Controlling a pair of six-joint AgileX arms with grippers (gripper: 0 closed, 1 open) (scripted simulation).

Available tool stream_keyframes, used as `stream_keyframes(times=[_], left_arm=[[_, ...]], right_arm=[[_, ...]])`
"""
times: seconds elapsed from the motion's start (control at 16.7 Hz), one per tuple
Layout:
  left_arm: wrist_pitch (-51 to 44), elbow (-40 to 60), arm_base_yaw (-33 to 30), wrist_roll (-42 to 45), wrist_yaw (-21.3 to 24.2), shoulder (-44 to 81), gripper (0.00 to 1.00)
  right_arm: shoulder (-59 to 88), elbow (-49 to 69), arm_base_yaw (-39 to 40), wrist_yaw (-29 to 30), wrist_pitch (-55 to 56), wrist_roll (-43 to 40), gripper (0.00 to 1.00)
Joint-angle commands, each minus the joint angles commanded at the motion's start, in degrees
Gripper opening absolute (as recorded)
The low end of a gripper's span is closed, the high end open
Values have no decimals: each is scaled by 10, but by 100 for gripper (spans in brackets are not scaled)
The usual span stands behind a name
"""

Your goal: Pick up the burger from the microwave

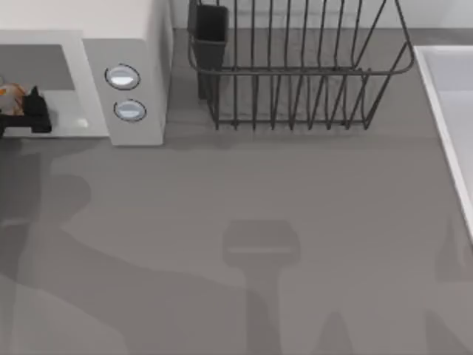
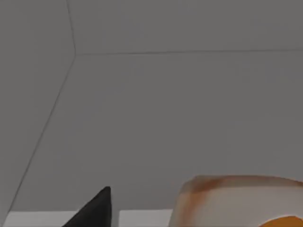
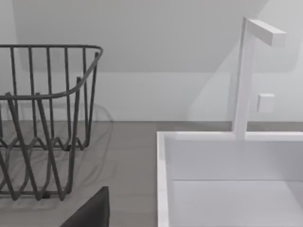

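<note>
One burger (image 1: 10,92) in microwave (image 1: 140,44) cavity, left gripper (image 1: 33,111) beside it

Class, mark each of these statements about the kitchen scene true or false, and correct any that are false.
1. The burger is inside the microwave. True.
2. The left gripper is at the microwave's opening, beside the burger. True.
3. The microwave has three knobs. False: it has two knobs, one above the other.
4. The dish rack sits left of the microwave. False: it sits to the microwave's right.
5. A white sink with a faucet stands beside the dish rack. True.
</note>
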Motion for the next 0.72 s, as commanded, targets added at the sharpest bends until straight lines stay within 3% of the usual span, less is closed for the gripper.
stream_keyframes(times=[0.24, 0.72], left_arm=[[-39, 65, -5, -2, -4, 47, 100], [-211, 380, -26, -9, -22, 216, 100]], right_arm=[[0, 0, 0, 0, 0, 0, 100], [0, 0, 0, 0, 0, 0, 100]])
